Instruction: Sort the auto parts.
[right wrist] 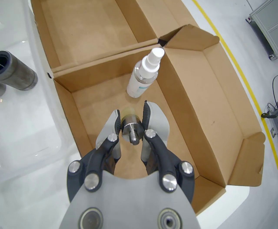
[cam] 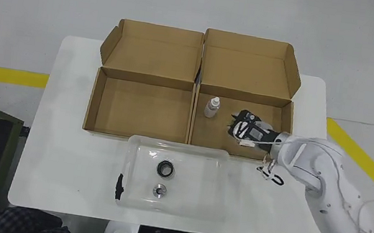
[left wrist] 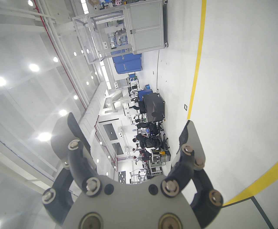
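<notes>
right gripper point(right wrist: 131, 113) clamps metal stud point(right wrist: 130, 130), seemingly above box point(right wrist: 195, 104).

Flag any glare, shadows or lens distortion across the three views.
Top view: even light, faint reflections on the clear tray. Left wrist view: ceiling lights flare into white blobs; the yellow floor line curves, likely wide-angle distortion. Right wrist view: even light, small glints on the metal part in the right gripper; the cardboard box edges bow.

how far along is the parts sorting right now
Done: a spray bottle stands in the right-hand box. In hand: the right gripper holds a threaded metal part over that box, not yet released. Left: a black ring and a round metal piece lie in the clear tray.
</notes>
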